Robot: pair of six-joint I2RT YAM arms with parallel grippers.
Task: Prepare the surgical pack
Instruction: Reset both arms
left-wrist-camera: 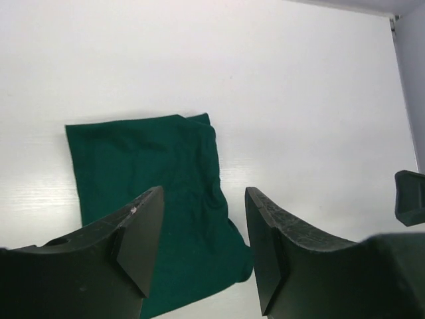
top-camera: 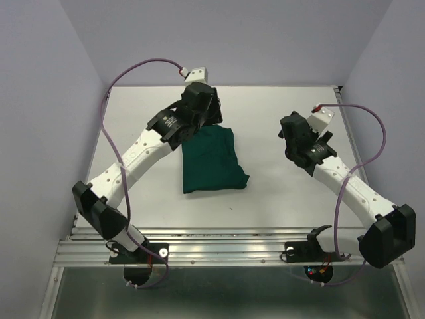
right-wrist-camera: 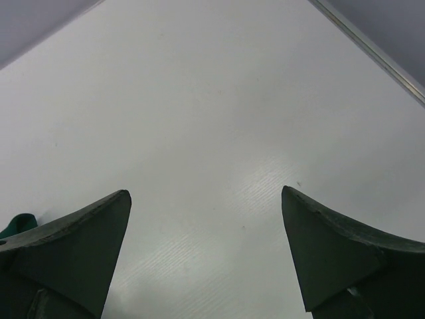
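1. The drape [top-camera: 211, 159], dark green, lies folded into a rough rectangle on the white desk [top-camera: 279, 199]. In the overhead view it sits near the desk's middle, a little toward 9 o'clock, with its long sides running from 12 to 6 o'clock.
2. Its surface is rumpled, and the corner at 5 o'clock bulges out past the rest of the near edge.
3. The left arm [top-camera: 139, 153] reaches from its base at 7 o'clock across to the drape's 12 o'clock edge. Its wrist hangs over the cloth's 11 o'clock corner.
4. The left hand [left-wrist-camera: 203, 194] is released. In its wrist view the two dark fingers [left-wrist-camera: 143, 232] stand apart with nothing between them.
5. In that same view the drape lies flat below the hand. It shows behind the finger at 9 o'clock and across part of the gap, while bare desk shows around the finger at 3 o'clock. The fingertips look clear of the cloth.
6. The right arm [top-camera: 345, 186] rises from its base at 5 o'clock. Its wrist is at the drape's 3 o'clock side, well apart from the cloth.
7. The right hand [right-wrist-camera: 206, 194] is released too, with its fingers [right-wrist-camera: 86, 246] spread wide over bare desk and grasping nothing.
8. A sliver of green shows at the 8 o'clock edge of the right wrist view.
9. A purple cable [top-camera: 133, 73] loops above each arm.
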